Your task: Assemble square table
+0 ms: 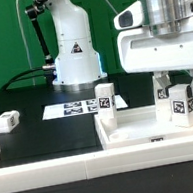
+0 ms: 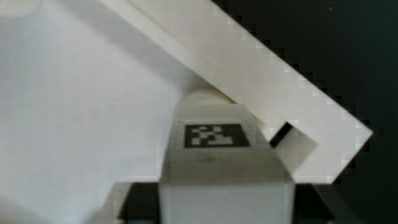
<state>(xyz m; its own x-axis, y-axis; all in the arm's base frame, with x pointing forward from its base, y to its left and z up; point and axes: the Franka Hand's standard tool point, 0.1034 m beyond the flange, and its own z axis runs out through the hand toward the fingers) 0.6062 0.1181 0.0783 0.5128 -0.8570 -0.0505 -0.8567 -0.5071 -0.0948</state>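
The square table top is a large white slab with a raised rim, lying at the front on the exterior view's right. My gripper is shut on a white tagged leg and holds it upright over the top's right part. In the wrist view the leg stands between my dark fingers, beside the top's rim. A second leg stands upright at the top's far left corner. A third leg lies loose on the black table on the left. Another tagged leg stands upright just behind my fingers.
The marker board lies flat behind the table top. The robot's white base stands at the back with black cables to its left. A long white rail edges the front of the black surface.
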